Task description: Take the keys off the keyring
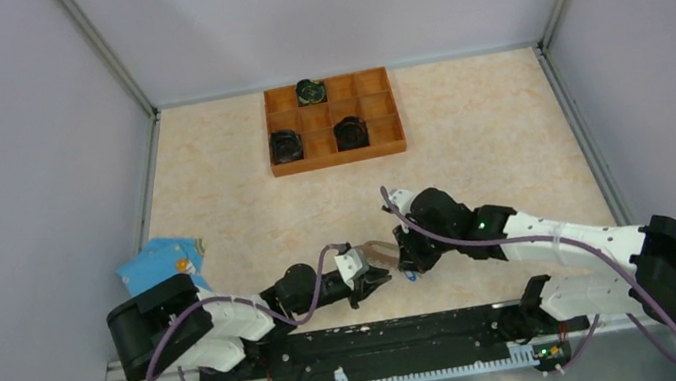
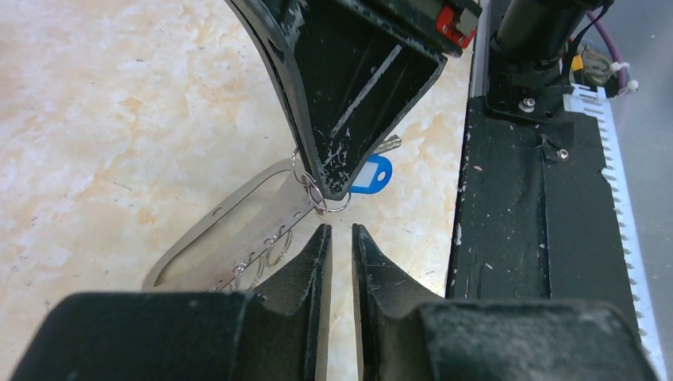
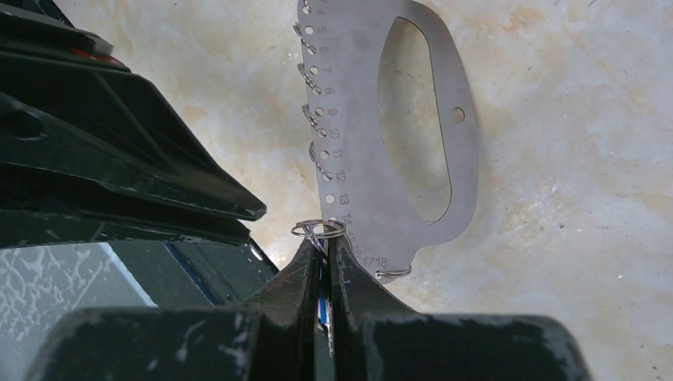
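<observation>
The keyring (image 3: 361,119) is a flat grey oval plate with numbered holes and several small wire rings along its rim; it hangs from my right gripper and also shows in the left wrist view (image 2: 230,226) and the top view (image 1: 381,249). My right gripper (image 3: 324,242) is shut on the blue-headed key (image 3: 321,311), whose small ring (image 3: 317,230) sits at the plate's corner. The blue head (image 2: 371,175) shows behind the right fingertips (image 2: 333,178). My left gripper (image 2: 337,234) is beside the plate's edge, its jaws a narrow gap apart with nothing between them.
An orange compartment tray (image 1: 339,158) stands at the back with three round black objects (image 1: 286,146) in it. A light-blue packet (image 1: 163,261) lies at the left by the wall. The black base rail (image 2: 524,238) runs along the front, near the left gripper.
</observation>
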